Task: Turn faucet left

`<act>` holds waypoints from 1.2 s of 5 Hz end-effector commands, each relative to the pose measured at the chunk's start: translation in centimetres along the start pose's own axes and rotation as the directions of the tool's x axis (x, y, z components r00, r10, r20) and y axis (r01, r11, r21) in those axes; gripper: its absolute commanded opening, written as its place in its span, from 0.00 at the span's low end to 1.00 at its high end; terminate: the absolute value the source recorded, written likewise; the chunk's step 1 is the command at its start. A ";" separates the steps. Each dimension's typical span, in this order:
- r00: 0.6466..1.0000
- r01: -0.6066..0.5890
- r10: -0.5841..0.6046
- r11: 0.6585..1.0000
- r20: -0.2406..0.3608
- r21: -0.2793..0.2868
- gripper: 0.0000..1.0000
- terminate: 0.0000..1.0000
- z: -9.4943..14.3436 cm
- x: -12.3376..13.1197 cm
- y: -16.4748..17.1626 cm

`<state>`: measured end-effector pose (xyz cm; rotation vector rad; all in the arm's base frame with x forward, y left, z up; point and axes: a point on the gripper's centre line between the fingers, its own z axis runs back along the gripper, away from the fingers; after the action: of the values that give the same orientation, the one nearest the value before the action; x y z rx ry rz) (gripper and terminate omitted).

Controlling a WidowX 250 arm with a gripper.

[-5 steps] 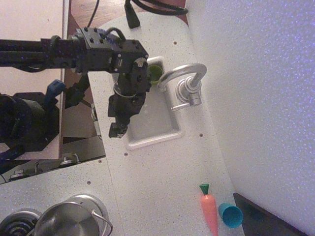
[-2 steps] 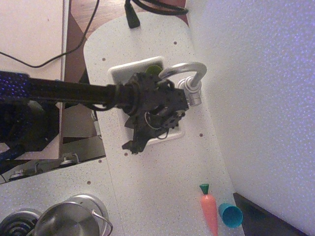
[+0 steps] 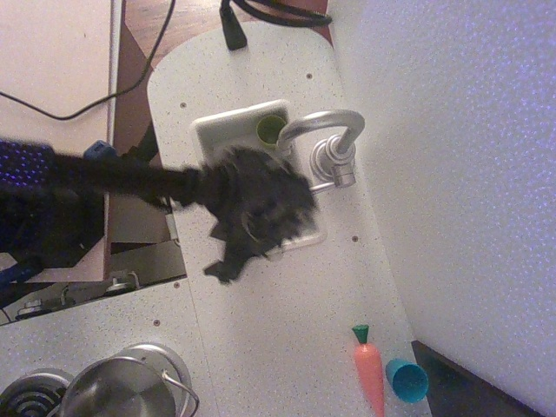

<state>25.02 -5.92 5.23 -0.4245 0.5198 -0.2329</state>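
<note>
**Over the sink basin: arm blurred beside the faucet**

Above the small sink [image 3: 228,130], the arm reaches in from the left edge and ends in the gripper [image 3: 252,217], a dark smear over the basin. Motion blur hides the fingers, so whether they are spread or pressed together cannot be told.

The faucet [image 3: 326,143] stands at the sink's right rim, near the white wall [image 3: 452,174]. Its arched spout runs from the ribbed base toward the basin's upper corner, ending near a green object [image 3: 270,129] in the sink. The short side lever pokes out toward the gripper, just beside it; contact is uncertain.

Judgement: the gripper sits low and close to the base, probably so it can push the spout or lever sideways.

A carrot [image 3: 369,369], a teal cup [image 3: 406,380] and a steel pot [image 3: 130,387] lie well apart, uninvolved.
</note>
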 end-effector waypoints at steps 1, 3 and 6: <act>0.987 -0.153 0.162 0.923 -0.005 -0.352 1.00 0.00 0.8 1.3 2.4; 0.978 -0.138 0.207 0.744 0.030 -0.654 1.00 0.00 3.8 2.4 2.5; 0.969 -0.185 0.247 0.711 -0.005 -0.679 1.00 0.00 2.8 4.2 2.2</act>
<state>30.96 -3.25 3.80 -0.9811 0.6502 0.1470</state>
